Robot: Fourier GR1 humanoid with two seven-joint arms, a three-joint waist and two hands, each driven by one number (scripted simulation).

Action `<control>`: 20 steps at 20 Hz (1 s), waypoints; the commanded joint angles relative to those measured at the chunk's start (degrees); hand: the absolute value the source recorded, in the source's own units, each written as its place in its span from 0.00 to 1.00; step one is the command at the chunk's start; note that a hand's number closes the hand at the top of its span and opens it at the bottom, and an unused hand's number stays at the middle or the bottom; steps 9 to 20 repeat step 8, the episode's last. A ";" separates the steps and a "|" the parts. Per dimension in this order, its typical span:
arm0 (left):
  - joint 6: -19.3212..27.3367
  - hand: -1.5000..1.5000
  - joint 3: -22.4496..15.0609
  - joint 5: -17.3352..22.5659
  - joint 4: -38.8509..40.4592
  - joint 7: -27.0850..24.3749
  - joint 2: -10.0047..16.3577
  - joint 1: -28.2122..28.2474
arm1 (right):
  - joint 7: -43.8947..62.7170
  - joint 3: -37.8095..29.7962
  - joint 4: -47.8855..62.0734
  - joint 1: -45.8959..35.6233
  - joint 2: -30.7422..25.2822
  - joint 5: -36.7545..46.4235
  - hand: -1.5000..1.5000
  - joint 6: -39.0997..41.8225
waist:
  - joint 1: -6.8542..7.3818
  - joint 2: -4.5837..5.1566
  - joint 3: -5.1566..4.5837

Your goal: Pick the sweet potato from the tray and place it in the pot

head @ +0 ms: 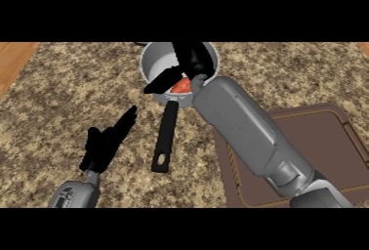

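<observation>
The grey pot [155,61] stands at the counter's far middle, its long black handle [166,136] pointing toward me. My right hand [193,58] hovers over the pot's opening, fingers stretched forward and thumb spread to the left. The orange sweet potato [181,86] shows just under the palm, at the pot's near rim, mostly hidden by the hand; no finger curls round it. The brown tray [324,141] lies at the right with my right forearm crossing its far left corner. My left hand [108,141] rests open at the lower left, fingers straight, left of the pot's handle.
The speckled stone counter [72,97] spreads around the pot and tray. A strip of wooden surface [13,58] shows at the far left edge. The pot's handle lies between my two arms.
</observation>
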 commanded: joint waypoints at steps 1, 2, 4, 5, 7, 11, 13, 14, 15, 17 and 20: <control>0.70 0.50 0.51 -0.11 2.15 0.96 -0.63 -0.77 | -3.10 -4.93 1.00 -1.45 0.03 -4.13 0.00 -9.51 | -1.13 0.15 -0.15; -1.81 0.50 2.85 1.22 2.29 -1.22 2.89 1.05 | -4.99 -7.71 0.65 -1.48 0.03 -4.03 0.00 -8.82 | -1.92 -0.04 -0.15; 0.40 0.50 1.53 -0.04 2.54 -0.07 0.22 0.00 | -8.55 -7.06 -0.36 1.97 0.03 -6.47 0.00 -10.10 | -2.61 -0.26 -0.13; -0.37 0.50 2.54 0.55 0.32 -0.18 1.99 1.81 | -12.75 -10.53 3.49 1.49 -0.15 -5.94 0.00 -9.24 | -2.25 -0.14 -0.13; 0.73 0.50 1.32 -0.20 0.23 0.83 0.31 2.29 | -14.17 -13.91 1.51 1.15 -2.75 -9.46 0.00 -5.11 | -2.81 -0.27 -0.12; 0.53 0.50 2.40 0.18 -0.32 1.64 1.20 1.38 | -15.41 -14.35 2.34 1.43 -1.09 -9.18 0.00 -6.83 | -2.82 -0.32 -0.13; 0.53 0.50 2.40 0.18 -0.32 1.64 1.20 1.38 | -15.41 -14.35 2.34 1.43 -1.09 -9.18 0.00 -6.83 | -2.82 -0.32 -0.13; 0.53 0.50 2.40 0.18 -0.32 1.64 1.20 1.38 | -15.41 -14.35 2.34 1.43 -1.09 -9.18 0.00 -6.83 | -2.82 -0.32 -0.13; 0.53 0.50 2.40 0.18 -0.32 1.64 1.20 1.38 | -15.41 -14.35 2.34 1.43 -1.09 -9.18 0.00 -6.83 | -2.82 -0.32 -0.13; 0.53 0.50 2.40 0.18 -0.32 1.64 1.20 1.38 | -15.41 -14.35 2.34 1.43 -1.09 -9.18 0.00 -6.83 | -2.82 -0.32 -0.13; 0.53 0.50 2.40 0.18 -0.32 1.64 1.20 1.38 | -15.41 -14.35 2.34 1.43 -1.09 -9.18 0.00 -6.83 | -2.82 -0.32 -0.13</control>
